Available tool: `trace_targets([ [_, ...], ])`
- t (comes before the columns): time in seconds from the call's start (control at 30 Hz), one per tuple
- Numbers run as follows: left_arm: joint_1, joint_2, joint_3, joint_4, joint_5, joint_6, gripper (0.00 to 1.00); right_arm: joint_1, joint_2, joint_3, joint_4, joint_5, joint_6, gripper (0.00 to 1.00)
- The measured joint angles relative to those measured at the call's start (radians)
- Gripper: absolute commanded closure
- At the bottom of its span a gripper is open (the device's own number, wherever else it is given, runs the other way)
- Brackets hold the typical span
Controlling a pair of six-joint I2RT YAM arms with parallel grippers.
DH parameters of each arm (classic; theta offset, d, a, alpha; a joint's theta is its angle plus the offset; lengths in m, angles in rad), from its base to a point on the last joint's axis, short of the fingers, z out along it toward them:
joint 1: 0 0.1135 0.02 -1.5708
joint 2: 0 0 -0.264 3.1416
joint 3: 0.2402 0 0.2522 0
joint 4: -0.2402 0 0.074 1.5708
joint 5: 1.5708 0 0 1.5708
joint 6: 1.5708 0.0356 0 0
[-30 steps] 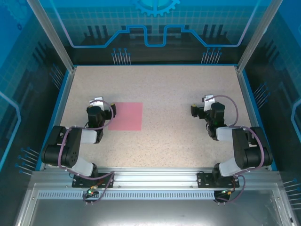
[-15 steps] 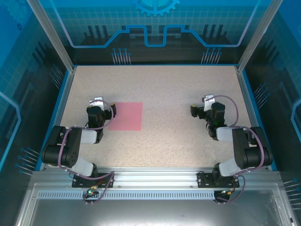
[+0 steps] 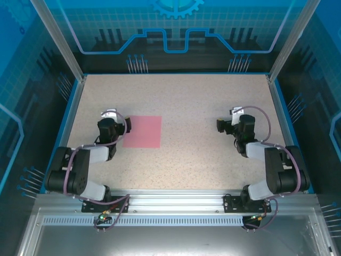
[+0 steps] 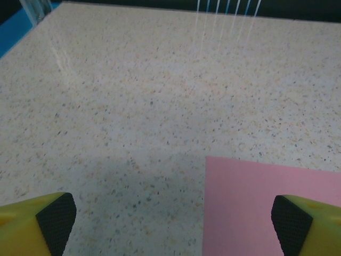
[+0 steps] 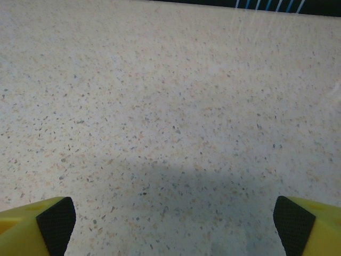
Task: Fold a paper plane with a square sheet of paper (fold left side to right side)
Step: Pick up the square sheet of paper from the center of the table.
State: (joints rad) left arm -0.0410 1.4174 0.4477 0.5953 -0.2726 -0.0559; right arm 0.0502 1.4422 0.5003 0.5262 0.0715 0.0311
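The paper (image 3: 143,132) lies flat and unfolded on the table (image 3: 186,96), with the left gripper (image 3: 110,115) open at its left edge, apparently to lift that side, and the right gripper (image 3: 235,112) open and empty well to its right.

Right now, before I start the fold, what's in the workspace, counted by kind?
Paper sheet, pink, flat and unfolded: 1
Grippers, both open: 2 (left gripper, right gripper)
Total: 3
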Motion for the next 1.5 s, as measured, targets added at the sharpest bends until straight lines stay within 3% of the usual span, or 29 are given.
trace_targets([
  [0.17,-0.005,-0.201,0.219,-0.364,0.045,-0.114,0.01,0.032,-0.077,0.230,-0.294,-0.005,0.105,0.01],
  [0.27,-0.037,-0.270,0.299,-0.524,0.085,-0.204,0.02,0.152,-0.055,0.369,-0.435,0.023,0.164,0.01],
  [0.43,-0.151,-0.233,0.326,-0.797,0.179,-0.332,0.02,0.397,0.115,0.570,-0.598,0.032,0.266,0.02],
  [0.6,-0.206,-0.141,0.326,-1.000,0.237,-0.399,0.02,0.528,0.351,0.762,-0.738,0.053,0.360,0.03],
  [1.03,-0.206,0.010,0.366,-1.087,0.270,-0.418,0.02,0.684,0.808,1.275,-0.965,0.105,0.456,0.04],
  [1.5,-0.206,0.156,0.429,-1.022,0.269,-0.428,0.01,0.695,1.008,1.564,-1.130,0.112,0.466,0.06],
])
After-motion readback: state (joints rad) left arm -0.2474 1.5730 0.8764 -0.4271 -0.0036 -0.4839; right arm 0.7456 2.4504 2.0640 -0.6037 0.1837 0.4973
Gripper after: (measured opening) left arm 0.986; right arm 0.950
